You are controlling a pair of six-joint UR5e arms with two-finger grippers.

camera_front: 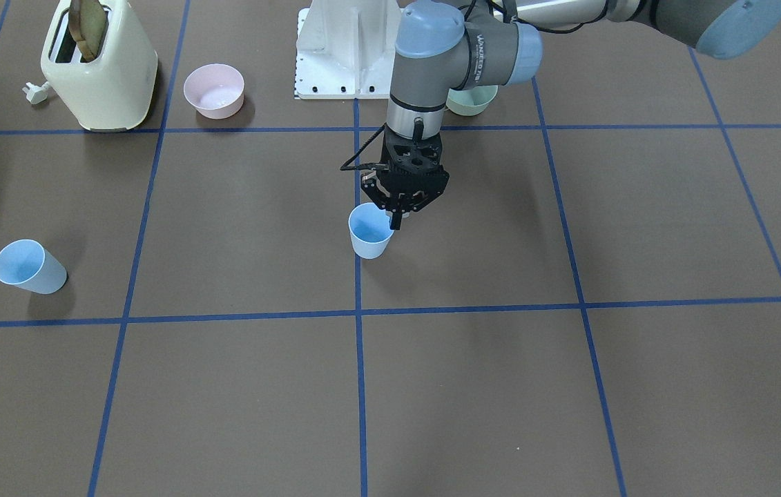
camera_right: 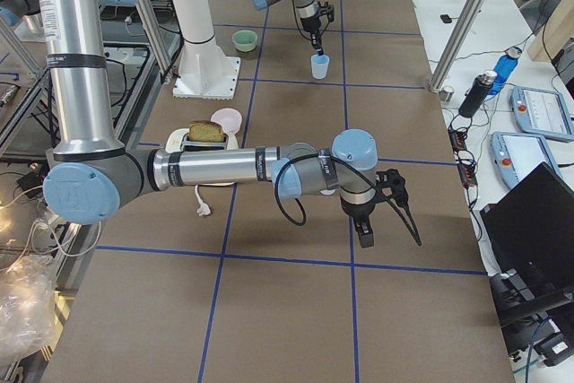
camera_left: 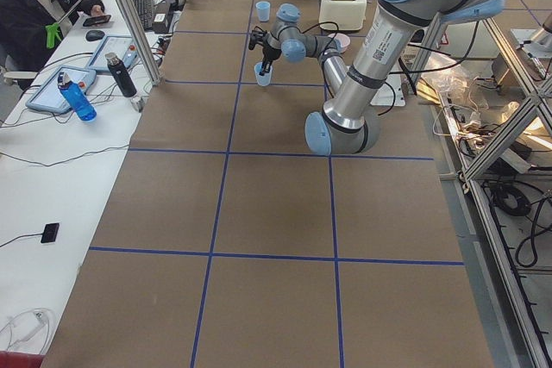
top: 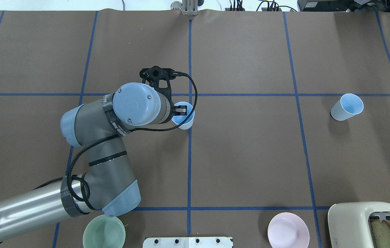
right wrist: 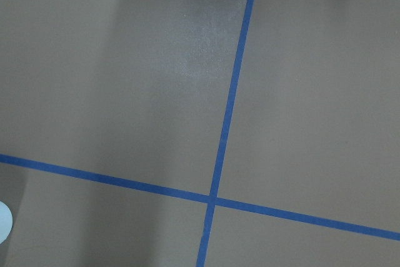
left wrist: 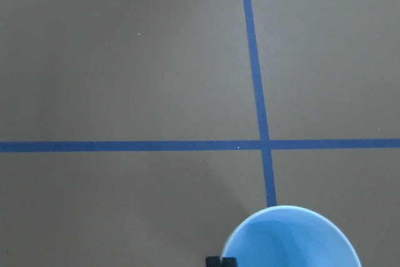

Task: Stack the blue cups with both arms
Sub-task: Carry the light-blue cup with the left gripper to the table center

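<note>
Brown gridded table (top: 250, 155) | left gripper (camera_front: 396, 219) pinches left rim of upright centre blue cup (camera_front: 369, 240) | second blue cup (top: 346, 107) upright, well apart rightward, likely nearer right gripper (camera_right: 390, 239), whose finger spread cannot be told.

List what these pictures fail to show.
Left gripper: its hold on the middle cup. Overhead, the wrist covers it; only the front view shows the fingers shut on its rim.
Right gripper: seen only in the right side view, open or shut unclear.
Green bowl: front view, left arm hides half.
Toaster: overhead, cut by the edges.
</note>
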